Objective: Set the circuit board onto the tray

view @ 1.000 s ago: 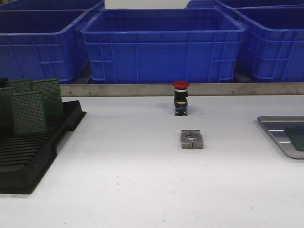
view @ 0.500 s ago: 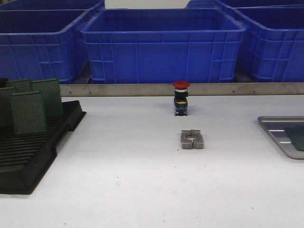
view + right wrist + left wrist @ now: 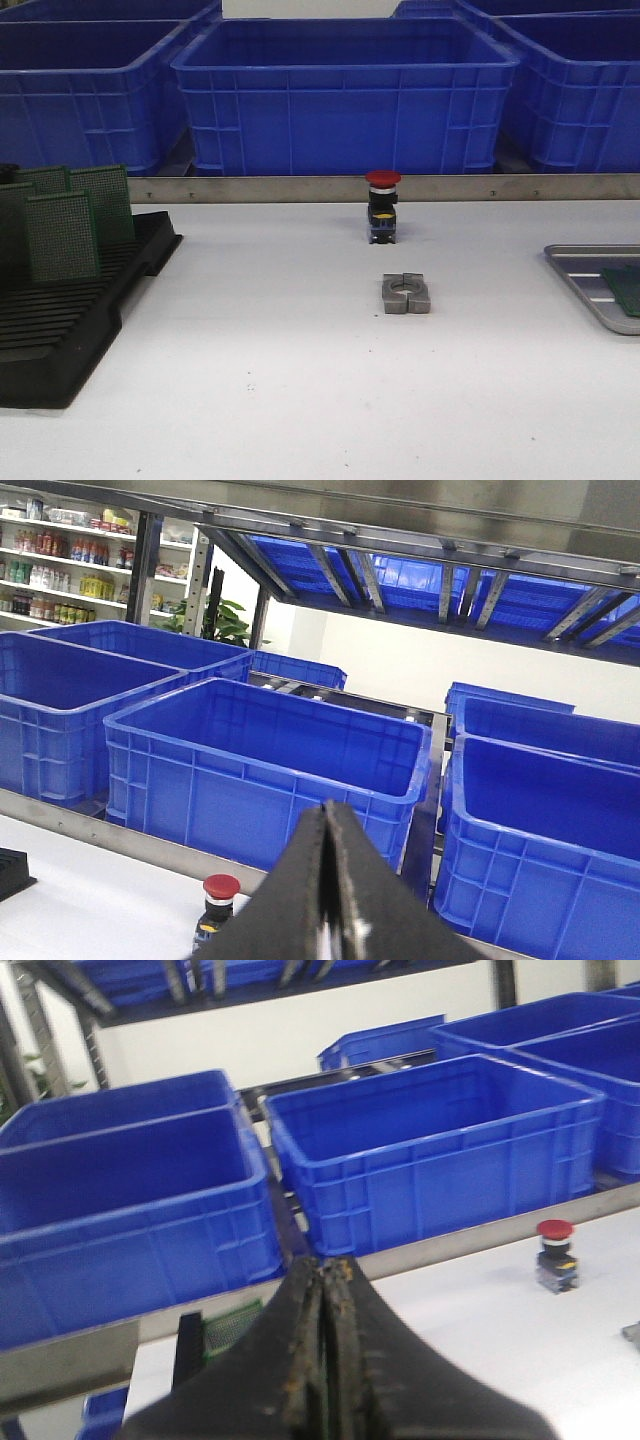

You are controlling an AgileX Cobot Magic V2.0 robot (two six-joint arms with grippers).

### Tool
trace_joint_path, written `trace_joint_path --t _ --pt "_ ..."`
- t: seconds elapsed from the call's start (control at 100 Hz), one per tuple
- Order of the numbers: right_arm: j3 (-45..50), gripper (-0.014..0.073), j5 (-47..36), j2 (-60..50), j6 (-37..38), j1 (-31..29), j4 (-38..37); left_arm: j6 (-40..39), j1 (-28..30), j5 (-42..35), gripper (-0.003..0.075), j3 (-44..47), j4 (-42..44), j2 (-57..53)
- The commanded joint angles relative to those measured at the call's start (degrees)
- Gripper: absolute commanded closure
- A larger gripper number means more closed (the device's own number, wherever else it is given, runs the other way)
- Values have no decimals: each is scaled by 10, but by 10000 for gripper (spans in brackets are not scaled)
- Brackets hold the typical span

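Several green circuit boards point(image 3: 62, 235) stand upright in a black slotted rack point(image 3: 60, 330) at the table's left. One board corner shows in the left wrist view point(image 3: 228, 1326). The silver-grey tray point(image 3: 585, 285) lies at the right edge with a green circuit board point(image 3: 627, 290) flat on it. Neither arm shows in the front view. My left gripper point(image 3: 325, 1265) is shut and empty, raised above the table. My right gripper point(image 3: 325, 808) is shut and empty, raised too.
A red-capped push button point(image 3: 382, 205) stands at the table's middle back, also in the wrist views point(image 3: 556, 1255) point(image 3: 218, 905). A grey metal clamp block point(image 3: 405, 294) lies in front of it. Blue plastic bins point(image 3: 345, 95) line the back behind a metal rail point(image 3: 300, 188).
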Motion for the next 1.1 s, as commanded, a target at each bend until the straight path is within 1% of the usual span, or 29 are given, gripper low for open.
trace_joint_path --t 0.0,0.06,0.13,0.2,0.23,0.34,0.37,0.38,0.39,0.41,0.45,0.49,0.85,1.09 --pt "-14 654 13 5 -4 -3 45 -158 10 -53 741 6 110 7" --pt "-14 654 13 5 -4 -3 45 -279 24 -54 741 25 177 5" --pt "-14 654 13 5 -4 -3 45 -369 48 -54 741 48 256 -6" --pt "-14 654 13 5 -4 -3 45 -432 74 -54 741 73 324 -25" --pt "-14 654 13 5 -4 -3 45 -447 84 -56 741 85 339 -33" --pt "-14 654 13 5 -4 -3 45 -483 92 -96 741 152 354 -68" --pt "-14 654 13 5 -4 -3 45 -491 92 -91 741 162 360 -78" --pt "-14 654 13 5 -4 -3 45 -492 92 -76 741 160 361 -81" --pt "-14 654 12 5 -4 -3 45 -492 92 -39 741 156 364 -87" --pt "-14 654 11 5 -4 -3 45 -492 91 -8 741 154 364 -91" --pt "-14 654 12 5 -4 -3 45 -492 89 -4 741 159 363 -89" --pt "-14 654 12 5 -4 -3 45 -491 84 18 741 159 363 -89" --pt "-14 654 12 5 -4 -3 45 -477 84 14 741 159 364 -89" --pt "-14 654 12 5 -4 -3 45 -477 83 7 741 157 348 -89"
